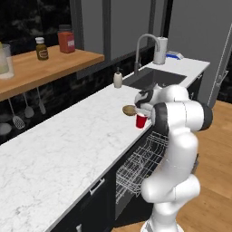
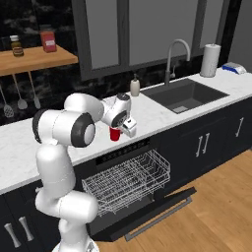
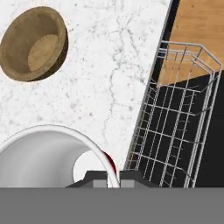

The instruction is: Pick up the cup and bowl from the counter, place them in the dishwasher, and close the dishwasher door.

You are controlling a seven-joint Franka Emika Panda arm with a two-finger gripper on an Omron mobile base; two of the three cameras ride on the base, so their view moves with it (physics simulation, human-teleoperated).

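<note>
1. Hand view: the claw [image 3: 113, 178] is pinched shut on the rim of the cup [image 3: 48, 155], one finger inside the pale wall and one outside.
2. Beyond the cup lies veined tabletop [image 3: 109, 65], with the bowl [image 3: 34, 43] farther off, upright and apart from the cup.
3. Left base view: the cup [image 1: 141, 121] sits near the tabletop's front edge under the claw [image 1: 142, 113]; whether it touches the surface cannot be told. The bowl [image 1: 129, 109] is just beside it, on the wall side.
4. Right base view: the dishwasher [image 2: 123, 162] below stands open, its white rack [image 2: 129, 182] pulled out, and the door [image 2: 147, 214] is folded down over the wood floor [image 2: 221, 206].
5. Farther along are a soap bottle [image 2: 135, 86], then the sink [image 2: 184, 96] and faucet [image 2: 177, 56].
</note>
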